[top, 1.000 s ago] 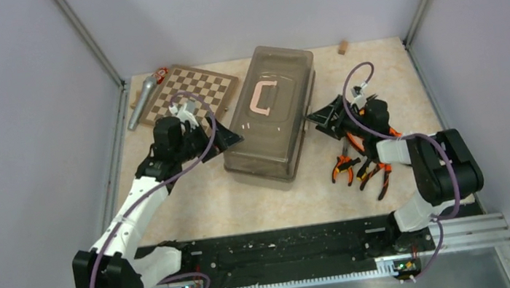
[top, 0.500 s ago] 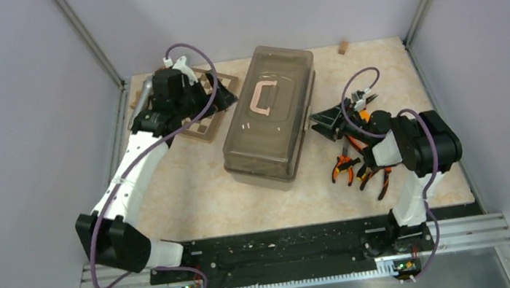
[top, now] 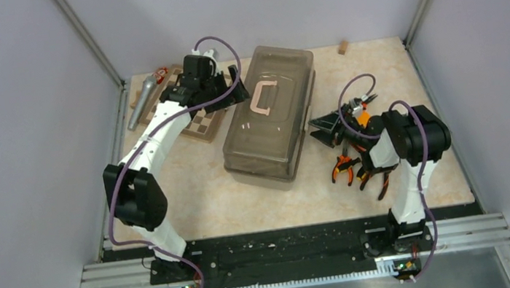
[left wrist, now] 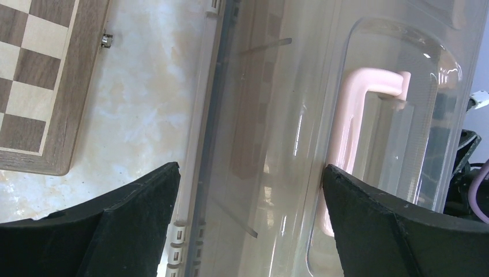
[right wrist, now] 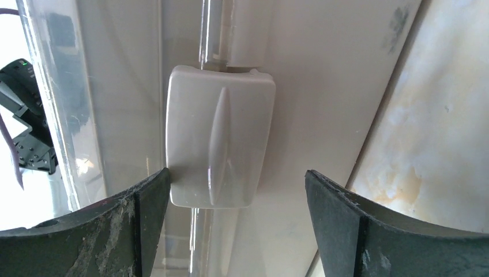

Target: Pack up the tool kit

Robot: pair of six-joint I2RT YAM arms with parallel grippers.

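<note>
The translucent grey-brown toolbox (top: 270,113) lies shut in the middle of the table, its pale pink handle (top: 265,97) on the lid. My left gripper (top: 237,93) is open at the box's left long edge, near the far end. In the left wrist view (left wrist: 248,190) its fingers span the lid edge and the pink handle (left wrist: 346,138). My right gripper (top: 317,127) is open beside the box's right side. In the right wrist view (right wrist: 236,196) it faces the beige latch (right wrist: 219,144). Orange-handled pliers (top: 358,168) lie under the right arm.
The brown-and-cream chessboard (top: 194,118) lies left of the box, partly under the left arm, and shows in the left wrist view (left wrist: 34,81). A silver microphone (top: 142,99) lies at the far left. A small wooden block (top: 343,47) sits by the back wall.
My left arm has swung away from me and to the right, from beside the box's left side to its far left edge. My right gripper has lowered slightly toward the box's side.
</note>
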